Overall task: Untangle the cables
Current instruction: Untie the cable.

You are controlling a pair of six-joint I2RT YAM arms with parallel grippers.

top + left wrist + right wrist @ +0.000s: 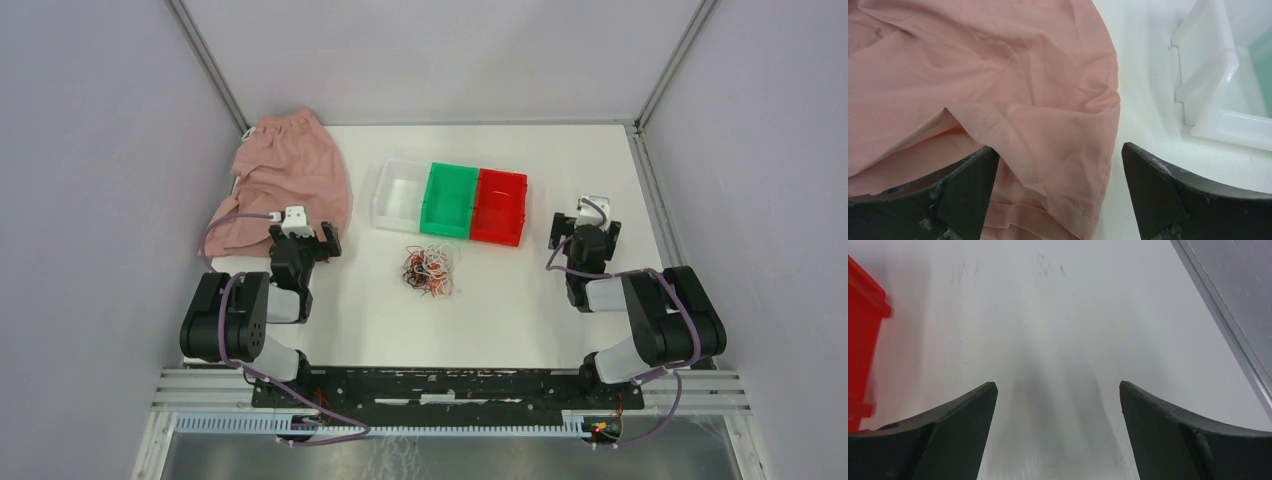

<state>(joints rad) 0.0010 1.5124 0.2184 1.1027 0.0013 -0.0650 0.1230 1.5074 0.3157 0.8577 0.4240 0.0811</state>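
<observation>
Tabletop [520,330], white and walled in by grey panels, takes up most of the overhead view, with both arms folded at its near edge. Next in size is a pink cloth [290,175], crumpled at the far left corner. A row of three bins stands side by side at the middle: a clear bin [400,195], a green bin [450,200] and a red bin [500,207], touching one another.

The cables [430,270] lie on the table just in front of the green bin, between the two arms and apart from both. They form one loose clump of white, orange-red and black strands. The clump is about as wide as it is deep, so no long axis can be made out, and the loops curl every way.

Only the overhead camera shows that clump; neither wrist view catches it. The left wrist view shows the cloth's stitched hem and a corner of the clear bin, and the left gripper [1060,150] has its jaws spread wide over the cloth's edge, with nothing between them. The right wrist view shows bare table, a sliver of the red bin at left and a metal rail [1233,325] at right. The right gripper [1058,385] is likewise spread wide and holds nothing.
</observation>
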